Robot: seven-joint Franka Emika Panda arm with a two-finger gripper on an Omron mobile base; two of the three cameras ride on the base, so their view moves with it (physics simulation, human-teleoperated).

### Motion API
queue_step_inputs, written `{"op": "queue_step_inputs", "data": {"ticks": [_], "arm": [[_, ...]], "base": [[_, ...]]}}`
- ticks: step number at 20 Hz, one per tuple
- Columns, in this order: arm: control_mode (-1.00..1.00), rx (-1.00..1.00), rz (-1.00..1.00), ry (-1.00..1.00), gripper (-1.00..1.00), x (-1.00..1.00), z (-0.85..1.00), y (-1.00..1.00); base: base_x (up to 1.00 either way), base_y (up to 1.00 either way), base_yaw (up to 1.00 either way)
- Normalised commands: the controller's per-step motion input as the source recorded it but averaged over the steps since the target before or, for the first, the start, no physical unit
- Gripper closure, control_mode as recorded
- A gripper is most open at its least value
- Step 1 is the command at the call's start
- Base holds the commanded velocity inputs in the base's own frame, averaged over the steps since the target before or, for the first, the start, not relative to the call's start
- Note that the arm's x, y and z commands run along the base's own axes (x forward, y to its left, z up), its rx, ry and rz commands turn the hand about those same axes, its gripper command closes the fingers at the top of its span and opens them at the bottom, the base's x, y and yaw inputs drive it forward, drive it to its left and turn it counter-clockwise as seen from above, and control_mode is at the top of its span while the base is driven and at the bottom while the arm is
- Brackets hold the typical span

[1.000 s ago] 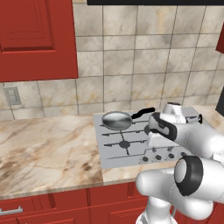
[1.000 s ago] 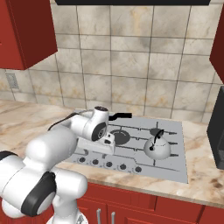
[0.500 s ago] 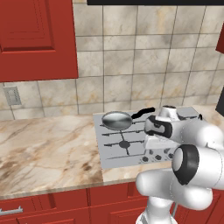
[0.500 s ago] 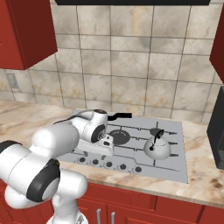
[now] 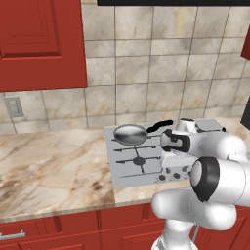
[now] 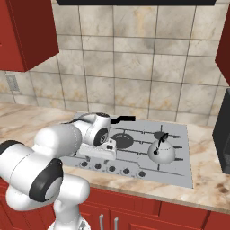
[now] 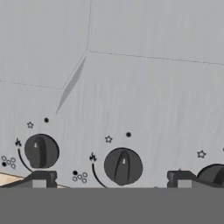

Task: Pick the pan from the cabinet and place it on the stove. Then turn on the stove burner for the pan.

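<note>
The silver-grey pan [image 5: 130, 134] sits on the stove's [image 5: 123, 170] back left burner, its black handle [image 5: 161, 126] pointing right. From the right base view only that handle [image 6: 124, 119] shows past the arm. My gripper [image 5: 169, 161] hangs low over the knob row at the stove's front edge, open with nothing in it. In the hand view its fingertips [image 7: 40, 179] stand wide apart, and the gripper [image 7: 110, 180] straddles a dark round knob [image 7: 123, 166] just below. More knobs [image 7: 41, 151] sit to either side. The red wall cabinet [image 5: 39, 44] is up left, door shut.
A domed silver kettle [image 6: 161, 152] stands on the stove's [image 6: 179, 171] right front burner. A dark appliance [image 6: 223, 134] sits at the counter's right end. A marble counter [image 5: 49, 166] stretches left, with a wall outlet [image 5: 13, 106] above it.
The hand has come slightly down and toward the stove's front edge, closer to the knob row. The jaws stay wide. Pan and kettle have not moved.
</note>
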Motion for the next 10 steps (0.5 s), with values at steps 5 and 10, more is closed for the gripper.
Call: {"op": "queue_step_inputs", "data": {"ticks": [5, 10], "arm": [[-1.0, 0.0, 0.02, 0.0, -1.0, -0.07, -0.05, 0.0], [-1.0, 0.0, 0.01, 0.0, -1.0, -0.12, -0.09, 0.0]], "base": [[0.0, 0.0, 0.0], [0.0, 0.0, 0.0]]}}
